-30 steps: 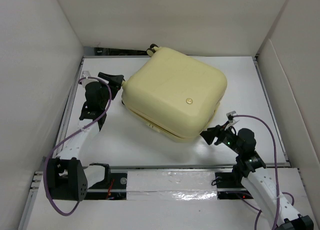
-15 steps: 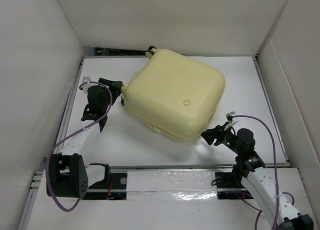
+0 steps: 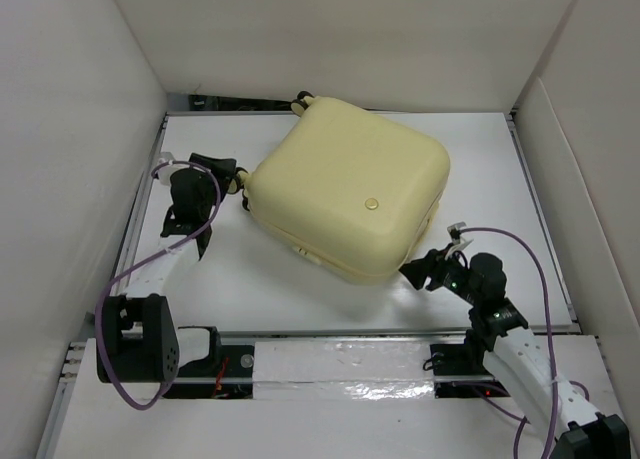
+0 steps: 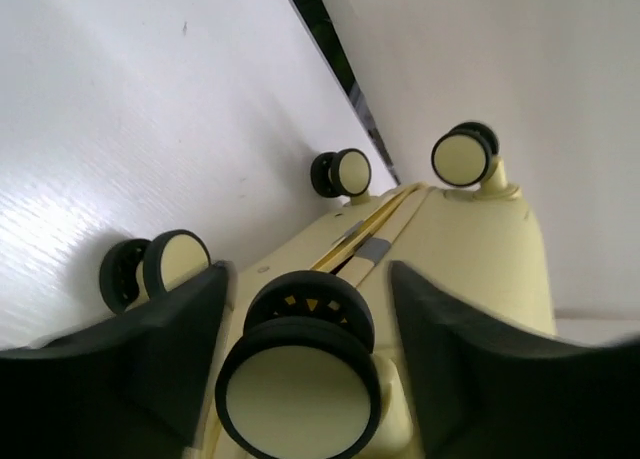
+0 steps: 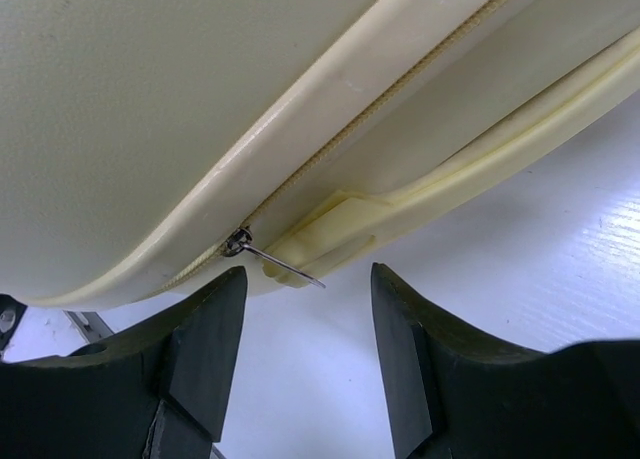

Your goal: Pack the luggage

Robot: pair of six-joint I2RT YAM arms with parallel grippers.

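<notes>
The pale yellow luggage (image 3: 350,194) lies closed and flat in the middle of the white table, turned at an angle. My left gripper (image 3: 232,174) is at its left corner. In the left wrist view its open jaws (image 4: 308,279) straddle a black-and-cream wheel (image 4: 300,384) with gaps on both sides; other wheels (image 4: 165,269) (image 4: 345,172) (image 4: 462,157) show beyond. My right gripper (image 3: 415,271) is at the luggage's near right edge. In the right wrist view it is open (image 5: 308,277), just below the metal zipper pull (image 5: 282,263) hanging from the seam (image 5: 350,139).
White walls box in the table on the left (image 3: 70,179), back (image 3: 350,39) and right (image 3: 590,179). A black rail (image 3: 235,104) runs along the far edge. Bare table (image 3: 250,279) lies between the luggage and the arm bases.
The luggage has shifted slightly to the left. My left gripper moved a little left; my right gripper stayed at the luggage's edge.
</notes>
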